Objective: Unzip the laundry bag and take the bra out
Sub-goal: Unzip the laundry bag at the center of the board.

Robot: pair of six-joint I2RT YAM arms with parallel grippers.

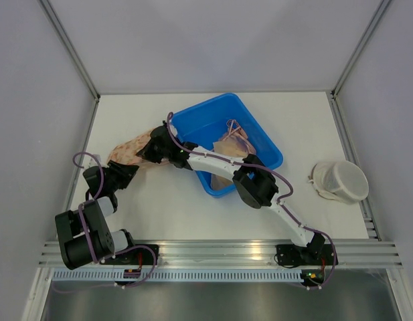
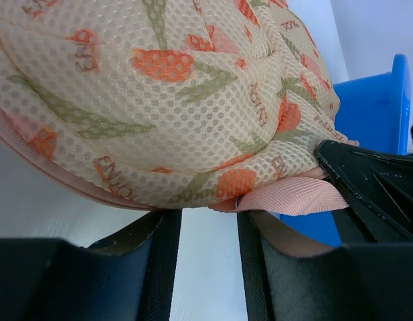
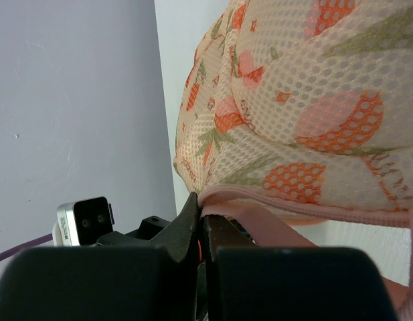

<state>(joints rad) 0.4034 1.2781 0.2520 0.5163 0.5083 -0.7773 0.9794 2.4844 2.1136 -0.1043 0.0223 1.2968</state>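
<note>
The laundry bag [image 1: 128, 150] is a cream mesh pouch with an orange and green flower print and pink trim, lying left of the blue bin. It fills the left wrist view [image 2: 159, 87] and the right wrist view [image 3: 306, 100]. My right gripper [image 3: 205, 204] is shut on its pink edge where the zipper seam [image 3: 340, 212] ends; from above that gripper [image 1: 152, 148] sits at the bag's right side. My left gripper [image 2: 207, 217] stands open just under the bag's edge by a pink ribbon loop [image 2: 296, 197], with only table between its fingers. The bra is hidden.
A blue bin [image 1: 193, 120] stands right of the bag, with beige cloth [image 1: 233, 139] inside it. A white round mesh pouch [image 1: 340, 182] lies at the far right. Grey walls close in on both sides of the table.
</note>
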